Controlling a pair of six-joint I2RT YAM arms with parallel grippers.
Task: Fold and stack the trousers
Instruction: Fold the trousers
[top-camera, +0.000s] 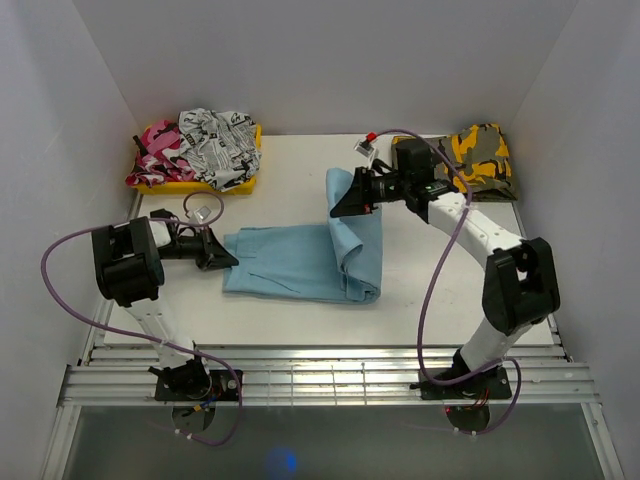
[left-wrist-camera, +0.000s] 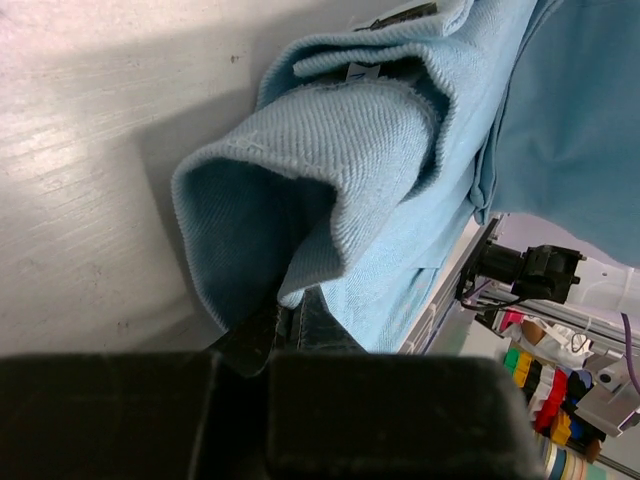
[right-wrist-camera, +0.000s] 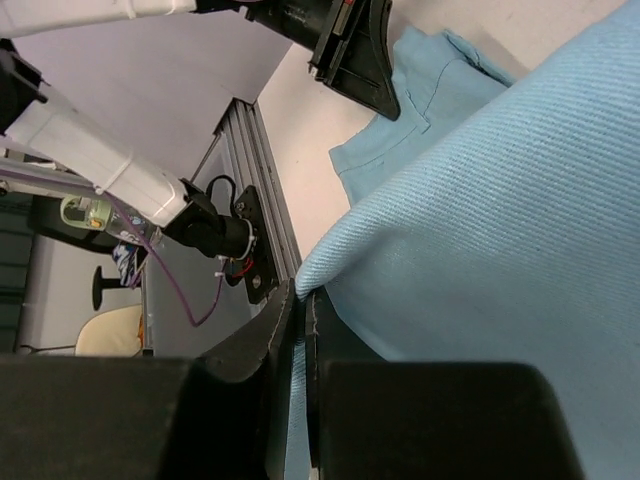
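The light-blue trousers (top-camera: 300, 262) lie across the middle of the table, their right part lifted and folded over toward the left. My left gripper (top-camera: 226, 262) is at their left end, low on the table, shut on a bunched edge of the trousers (left-wrist-camera: 330, 190). My right gripper (top-camera: 342, 205) hangs above the fold at the back right, shut on a pinched edge of the trousers (right-wrist-camera: 480, 220), which drapes down from its fingers.
A yellow tray (top-camera: 205, 184) at the back left holds a pink garment and a black-and-white printed garment (top-camera: 215, 140). A folded orange camouflage garment (top-camera: 480, 158) lies at the back right. White walls close in on three sides.
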